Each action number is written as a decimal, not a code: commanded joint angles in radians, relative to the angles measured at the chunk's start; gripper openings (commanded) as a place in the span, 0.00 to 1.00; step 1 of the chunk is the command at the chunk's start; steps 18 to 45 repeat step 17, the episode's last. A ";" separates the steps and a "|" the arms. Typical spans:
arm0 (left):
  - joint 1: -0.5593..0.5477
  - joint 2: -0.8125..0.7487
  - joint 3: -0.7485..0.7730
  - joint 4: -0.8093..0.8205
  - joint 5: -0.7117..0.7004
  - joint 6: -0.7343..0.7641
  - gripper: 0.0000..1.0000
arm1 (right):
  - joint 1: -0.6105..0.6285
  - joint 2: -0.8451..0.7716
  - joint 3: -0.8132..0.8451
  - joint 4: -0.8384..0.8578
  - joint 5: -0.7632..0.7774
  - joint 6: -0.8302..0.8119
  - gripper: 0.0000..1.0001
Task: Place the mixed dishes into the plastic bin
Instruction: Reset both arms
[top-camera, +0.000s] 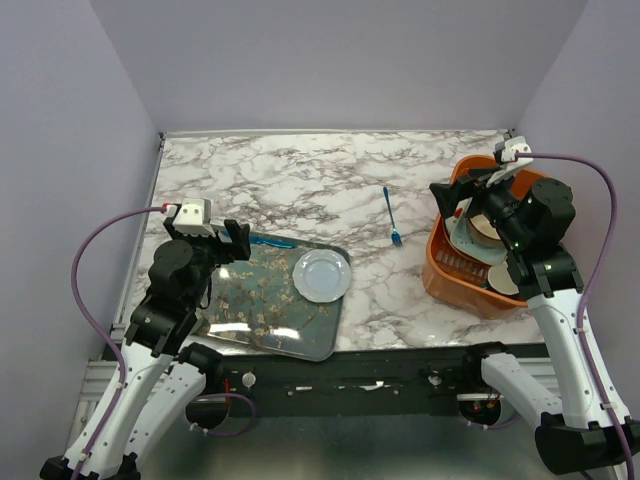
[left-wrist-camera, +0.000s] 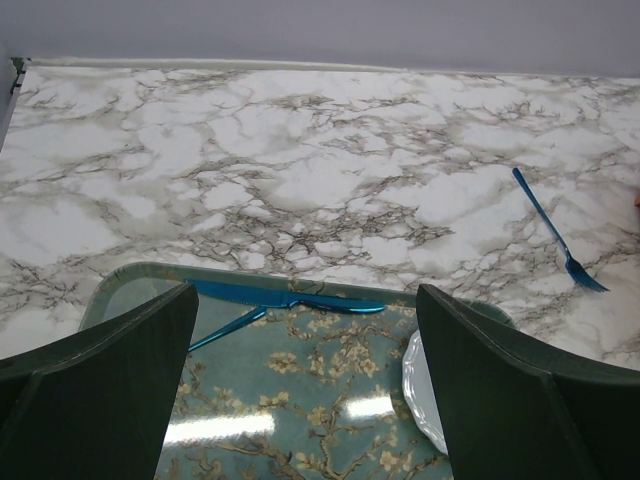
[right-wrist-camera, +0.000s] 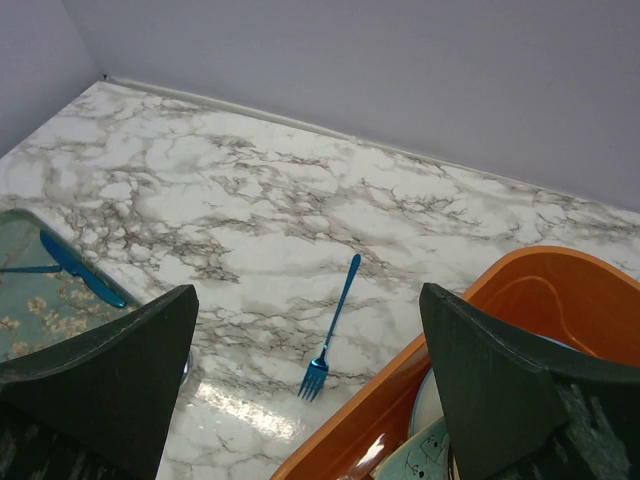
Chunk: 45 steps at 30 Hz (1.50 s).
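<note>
The plastic bin (top-camera: 437, 268) sits at the right edge of the marble table (top-camera: 300, 180), with stacked dishes (top-camera: 470, 240) inside; plain lilac walls close the table on three sides. From above, the right gripper (top-camera: 462, 190) hangs over the bin's far end and the left gripper (top-camera: 238, 240) over a floral tray (top-camera: 260, 305) at the near edge, where a pale plate (top-camera: 322, 275) lies. A blue fork (top-camera: 391, 217) lies mid-table. The left wrist view shows a blue knife (left-wrist-camera: 290, 296) clearly, along the tray's far rim, between spread, empty fingers. The right wrist view likewise shows fingers wide apart, holding nothing, above the bin's orange rim.
</note>
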<state>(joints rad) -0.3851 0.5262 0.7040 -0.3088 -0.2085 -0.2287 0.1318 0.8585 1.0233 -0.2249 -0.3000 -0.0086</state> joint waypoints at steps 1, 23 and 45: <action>0.011 -0.008 -0.012 0.017 0.012 0.000 0.99 | 0.009 -0.013 -0.012 0.025 0.019 -0.014 1.00; 0.009 -0.006 -0.014 0.017 0.009 -0.001 0.99 | 0.009 -0.012 -0.015 0.025 0.010 -0.045 1.00; 0.009 -0.006 -0.014 0.017 0.009 -0.001 0.99 | 0.009 -0.012 -0.015 0.025 0.010 -0.045 1.00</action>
